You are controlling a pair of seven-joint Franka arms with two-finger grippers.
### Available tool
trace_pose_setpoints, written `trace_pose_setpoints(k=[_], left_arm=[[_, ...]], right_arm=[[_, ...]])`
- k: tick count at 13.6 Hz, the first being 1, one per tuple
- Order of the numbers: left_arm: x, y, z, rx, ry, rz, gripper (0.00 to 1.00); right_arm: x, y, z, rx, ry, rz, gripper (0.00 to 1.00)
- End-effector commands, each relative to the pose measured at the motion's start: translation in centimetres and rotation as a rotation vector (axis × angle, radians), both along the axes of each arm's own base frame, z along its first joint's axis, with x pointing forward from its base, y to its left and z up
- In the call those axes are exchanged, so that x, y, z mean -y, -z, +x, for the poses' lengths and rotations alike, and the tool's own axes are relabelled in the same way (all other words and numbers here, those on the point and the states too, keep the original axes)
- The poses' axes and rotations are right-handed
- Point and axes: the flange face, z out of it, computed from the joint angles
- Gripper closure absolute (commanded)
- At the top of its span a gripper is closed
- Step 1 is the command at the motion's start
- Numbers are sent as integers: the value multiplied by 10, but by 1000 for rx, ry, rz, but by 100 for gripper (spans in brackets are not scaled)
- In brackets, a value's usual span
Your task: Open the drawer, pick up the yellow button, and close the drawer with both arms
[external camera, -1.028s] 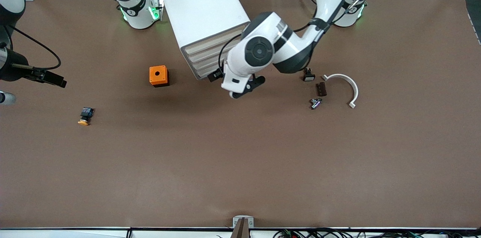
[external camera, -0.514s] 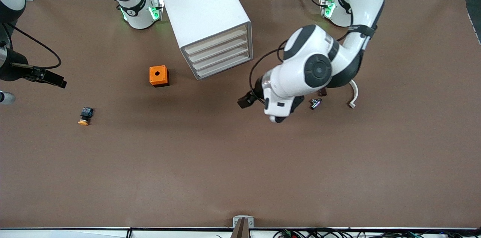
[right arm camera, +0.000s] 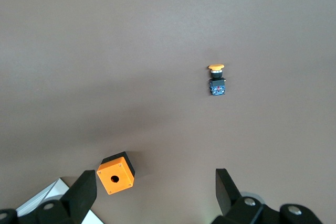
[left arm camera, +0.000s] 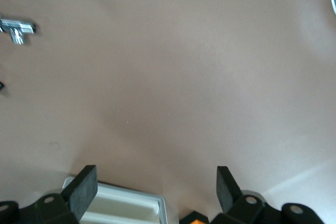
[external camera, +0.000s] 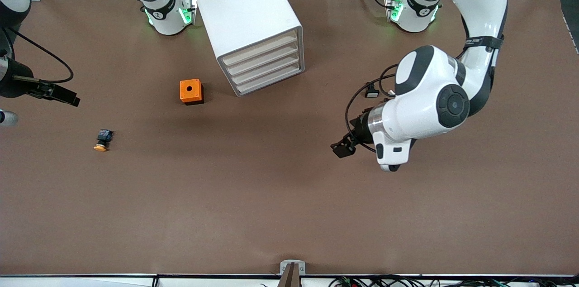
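Note:
The tall white cabinet stands near the arms' bases, and its top drawer sits flush with the three lower ones. The button, orange cap on a black-blue body, lies on the brown table toward the right arm's end; it also shows in the right wrist view. My right gripper hangs open and empty over the table at that end, its gripper wide apart. My left gripper is open and empty over bare table toward the left arm's end, with the gripper facing the cabinet.
An orange cube with a hole sits beside the cabinet, toward the right arm's end. A small black part with a pale face lies by the left arm's wrist. A silver T-shaped part shows in the left wrist view.
The left arm has swung away from the cabinet's drawer fronts toward its own end of the table and nearer the front camera, uncovering the drawers. The right arm has not moved.

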Motion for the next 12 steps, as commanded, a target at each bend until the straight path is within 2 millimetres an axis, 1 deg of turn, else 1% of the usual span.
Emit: trace_pose_setpoints(k=[1, 2, 3, 4, 5, 7, 9, 10, 11, 12], left_arm=[[-25, -8, 4, 10, -25, 31, 0], [-37, -7, 9, 11, -40, 34, 0], [-54, -6, 16, 17, -57, 44, 0], [-67, -8, 20, 41, -43, 80, 0], [-78, -13, 23, 71, -11, 96, 0], [-107, -13, 25, 105, 94, 89, 0], [-132, -15, 18, 146, 243, 84, 0], [-144, -12, 13, 157, 315, 82, 0], [-158, -10, 4, 168, 395, 80, 0], [-169, -8, -9, 177, 485, 78, 0]], right_arm=[[-3, -8, 1, 11, 13, 7, 0], [-5, -9, 1, 11, 8, 1, 0], [-10, -11, 1, 15, -1, -2, 0], [-9, -11, 1, 12, 4, -2, 0], [-8, -12, 1, 14, 5, 1, 0], [-8, -25, 2, 38, -1, -9, 0], [-9, -34, 0, 37, 0, 2, 0], [-10, -45, 0, 52, 0, 5, 0], [-10, -58, -3, 63, 0, 5, 0], [-9, -70, -7, 61, 2, 5, 0]])
